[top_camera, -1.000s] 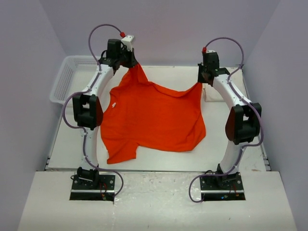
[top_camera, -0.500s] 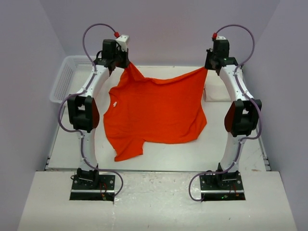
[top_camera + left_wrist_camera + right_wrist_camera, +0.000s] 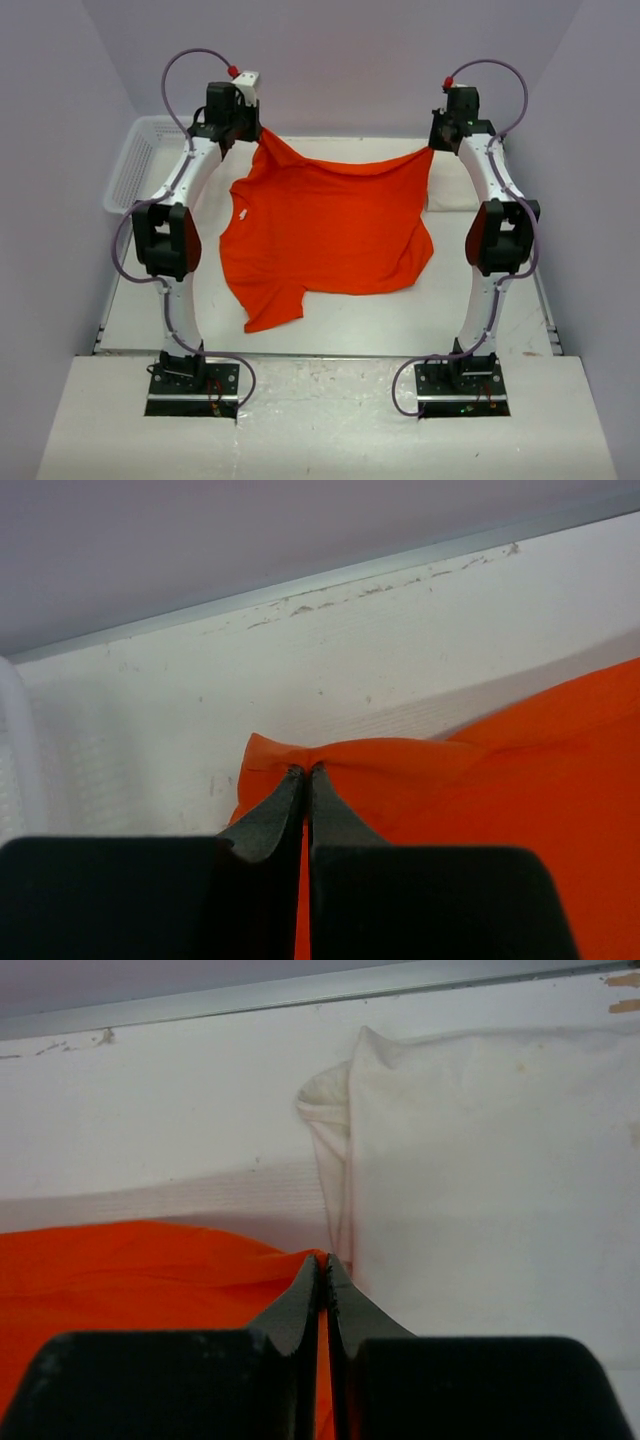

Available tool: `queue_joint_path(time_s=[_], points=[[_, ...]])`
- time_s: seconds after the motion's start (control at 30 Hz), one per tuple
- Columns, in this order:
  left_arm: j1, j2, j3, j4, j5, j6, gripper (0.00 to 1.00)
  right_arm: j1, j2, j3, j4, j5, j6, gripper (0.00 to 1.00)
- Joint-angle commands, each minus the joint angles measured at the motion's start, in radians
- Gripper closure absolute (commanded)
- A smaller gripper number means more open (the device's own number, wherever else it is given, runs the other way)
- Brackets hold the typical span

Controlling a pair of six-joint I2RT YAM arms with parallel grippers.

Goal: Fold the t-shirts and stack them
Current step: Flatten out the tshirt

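Note:
The orange-red t-shirt (image 3: 325, 230) hangs stretched between both grippers at the far side of the table, its lower part and one sleeve lying on the tabletop. My left gripper (image 3: 258, 133) is shut on its far-left corner, also seen in the left wrist view (image 3: 305, 772) with orange cloth (image 3: 480, 800) between the pads. My right gripper (image 3: 433, 147) is shut on its far-right corner, seen in the right wrist view (image 3: 323, 1260). The cream-white t-shirt (image 3: 480, 1170) lies folded just beyond and right of the right gripper; in the top view it (image 3: 447, 190) is mostly hidden behind the right arm.
A white lattice basket (image 3: 140, 165) stands at the far left edge of the table, its rim showing in the left wrist view (image 3: 20, 740). The back wall and the table's far edge (image 3: 300, 995) run close behind both grippers.
Both grippers have moved apart, the right one also toward the back wall, pulling the orange-red t-shirt's far edge taut and dragging its lower part farther from the arm bases.

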Motion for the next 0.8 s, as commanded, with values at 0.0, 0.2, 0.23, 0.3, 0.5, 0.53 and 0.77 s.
queue_joint_path(time_s=[0.0, 0.2, 0.23, 0.3, 0.5, 0.53, 0.77], points=[[0.008, -0.166, -0.069, 0.082, -0.055, -0.045, 1.0, 0.008, -0.11, -0.046, 0.03, -0.031, 0.008, 1.0], [-0.025, -0.482, -0.262, 0.206, -0.021, -0.067, 1.0, 0.097, -0.434, -0.288, 0.177, 0.008, -0.03, 1.0], [-0.041, -0.564, -0.275, 0.212, -0.035, -0.055, 1.0, 0.125, -0.474, -0.299, 0.177, 0.021, -0.037, 1.0], [-0.085, -0.635, -0.278, 0.196, -0.061, -0.027, 1.0, 0.159, -0.586, -0.311, 0.166, 0.054, -0.055, 1.0], [-0.131, -0.884, -0.281, 0.139, -0.057, -0.061, 1.0, 0.289, -0.896, -0.356, 0.085, 0.141, -0.078, 1.0], [-0.131, -0.939, -0.284, 0.13, -0.057, -0.068, 1.0, 0.321, -0.935, -0.367, 0.076, 0.155, -0.077, 1.0], [-0.131, -1.07, -0.229, 0.099, -0.057, -0.059, 1.0, 0.384, -1.14, -0.345, -0.004, 0.146, -0.057, 1.0]])
